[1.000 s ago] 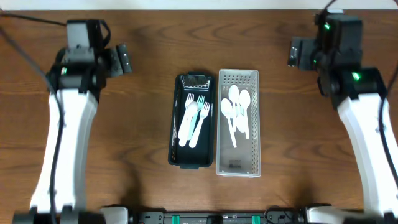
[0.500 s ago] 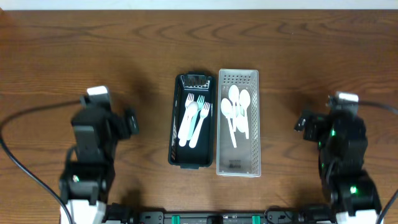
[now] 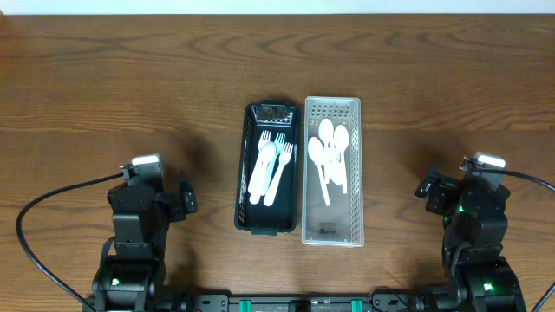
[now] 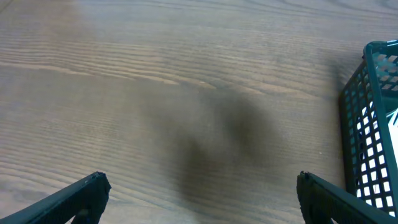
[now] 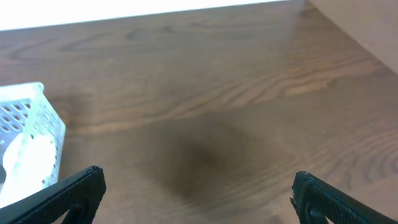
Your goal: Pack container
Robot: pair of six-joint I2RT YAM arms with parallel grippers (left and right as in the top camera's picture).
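A dark green basket holds white plastic forks. Touching its right side, a white basket holds several white spoons. My left gripper is open over bare wood, and the green basket's mesh wall shows at its right. My right gripper is also open over bare wood, with a corner of the white basket at its left. Neither gripper holds anything. From above, the left arm and the right arm sit folded at the near edge.
The two baskets stand side by side mid-table. Black cables loop beside each arm base at the near edge. A pale wall strip marks the table's far edge.
Both arms have drawn back from the far corners of the table to the near edge and folded down. Both grippers stayed open. The baskets and cutlery have not moved.
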